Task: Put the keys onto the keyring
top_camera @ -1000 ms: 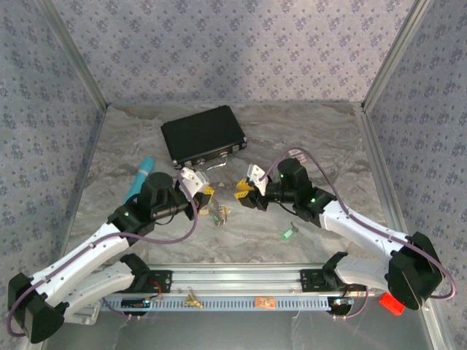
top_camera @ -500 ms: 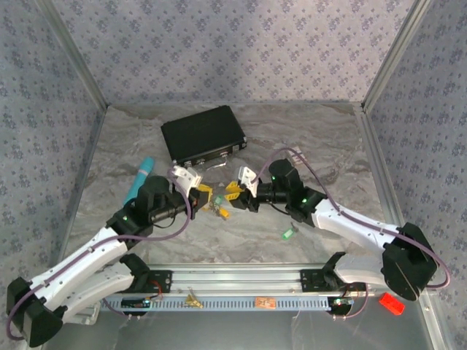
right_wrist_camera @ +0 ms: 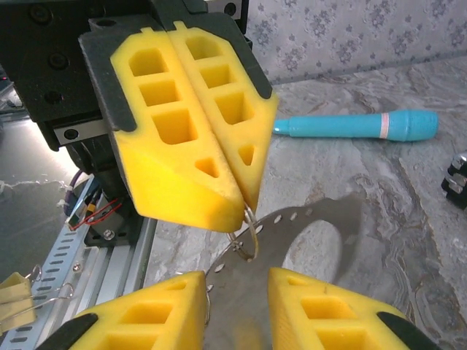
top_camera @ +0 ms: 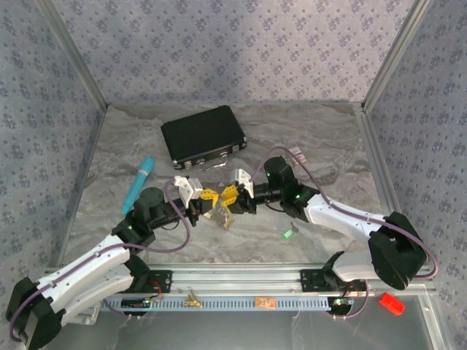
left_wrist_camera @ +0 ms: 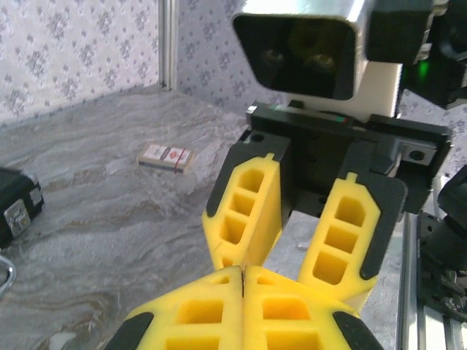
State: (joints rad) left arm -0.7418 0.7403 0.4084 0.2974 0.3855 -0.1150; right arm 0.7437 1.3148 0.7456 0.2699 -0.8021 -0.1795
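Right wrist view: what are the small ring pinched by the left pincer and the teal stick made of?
The small ring looks like thin steel wire: silvery, glinting. The teal stick looks like matte plastic, by its even colour and pink band; not certain.

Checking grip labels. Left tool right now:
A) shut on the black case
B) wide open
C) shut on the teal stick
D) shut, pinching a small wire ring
D: in the right wrist view the left tool is pressed fully closed, with the ring hanging from its tip.
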